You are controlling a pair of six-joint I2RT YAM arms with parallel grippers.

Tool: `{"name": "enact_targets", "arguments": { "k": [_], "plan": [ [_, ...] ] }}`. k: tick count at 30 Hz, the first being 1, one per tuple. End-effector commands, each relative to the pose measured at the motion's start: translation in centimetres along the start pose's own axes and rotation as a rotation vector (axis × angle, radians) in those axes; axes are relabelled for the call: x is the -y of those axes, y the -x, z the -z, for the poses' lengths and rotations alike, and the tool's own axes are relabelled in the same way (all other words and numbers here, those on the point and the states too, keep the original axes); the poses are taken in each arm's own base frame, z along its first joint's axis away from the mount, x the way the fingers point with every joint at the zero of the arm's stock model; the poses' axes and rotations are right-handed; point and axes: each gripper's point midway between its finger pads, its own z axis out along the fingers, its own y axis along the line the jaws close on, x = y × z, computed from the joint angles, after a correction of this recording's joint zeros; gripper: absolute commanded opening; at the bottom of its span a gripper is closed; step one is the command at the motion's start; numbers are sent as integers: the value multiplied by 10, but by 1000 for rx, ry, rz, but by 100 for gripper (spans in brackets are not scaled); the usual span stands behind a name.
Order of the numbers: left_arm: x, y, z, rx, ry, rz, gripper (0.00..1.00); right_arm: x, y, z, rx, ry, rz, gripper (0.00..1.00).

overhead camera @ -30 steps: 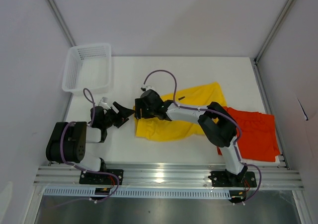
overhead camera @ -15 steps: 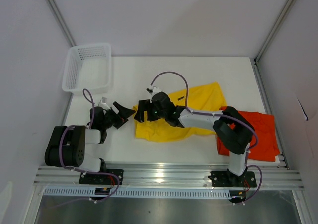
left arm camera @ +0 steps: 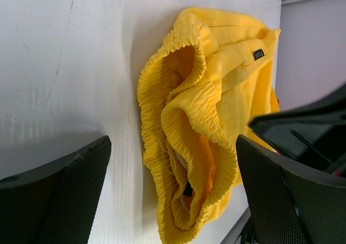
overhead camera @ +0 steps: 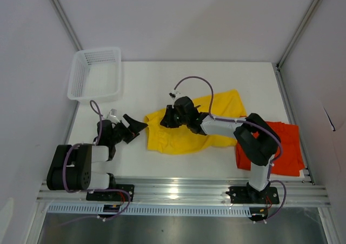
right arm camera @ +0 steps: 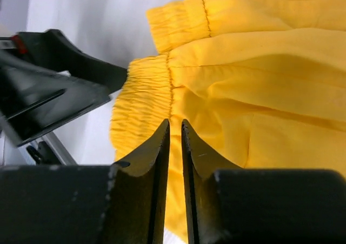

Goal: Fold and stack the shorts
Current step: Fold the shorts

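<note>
The yellow shorts lie rumpled at mid-table, their elastic waistband bunched toward the left arm and a small black logo showing. My right gripper is above that waistband; in its wrist view the jaws stand nearly together over the yellow fabric at the waistband seam. My left gripper stands open just left of the shorts, the waistband ahead between its fingers and apart from them. The orange-red shorts lie flat at the right, partly behind the right arm.
A white mesh basket stands at the back left corner of the table. The table's right edge and a metal frame post run close to the orange-red shorts. The left gripper's black fingers sit close beside the right gripper.
My right gripper has moved right over the waistband and closed from wide open to nearly together. The waistband's left end is now bunched. The left gripper opened a little wider.
</note>
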Motion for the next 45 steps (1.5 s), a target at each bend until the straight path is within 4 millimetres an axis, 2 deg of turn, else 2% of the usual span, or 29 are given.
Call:
{"name": "enact_targets", "arguments": {
  "k": [1,2,3,6,11,12,18,23,27,32,37,40,45],
  "plan": [
    [7,-4,6,1,-35,-50,99,-7,-11,-19,-75,45,-14,16],
    [6,-5,7,-1,-35,-54,99,-2,-22,-26,-115,47,-20,16],
    [8,-5,8,5,-41,-60,99,-3,-22,-31,-123,50,-21,16],
    [11,-7,11,5,-59,-74,99,14,-43,-46,-194,22,-52,15],
    [3,-14,16,-1,-32,-75,99,36,-64,-58,-262,-45,-82,13],
    [6,-22,15,-26,-38,-83,99,41,-69,-58,-280,-61,-84,13],
    [-1,-34,9,-43,-4,-82,99,54,-69,-58,-280,-108,-91,13],
    [1,-36,2,-52,-10,-87,99,55,-72,-60,-292,-110,-89,12],
    [-11,-45,-3,-81,10,-49,99,54,-72,-61,-292,-100,-90,12],
    [-10,-49,-7,-69,-44,2,88,53,-73,-63,-298,-94,-92,11],
    [-6,-44,-15,-45,-87,62,77,51,-76,-62,-308,-80,-93,10],
    [4,-38,-17,-19,-137,71,73,48,-78,-63,-317,-72,-89,10],
    [2,-36,-21,-16,-131,64,70,43,-84,-66,-333,-52,-83,9]
  ]
}}
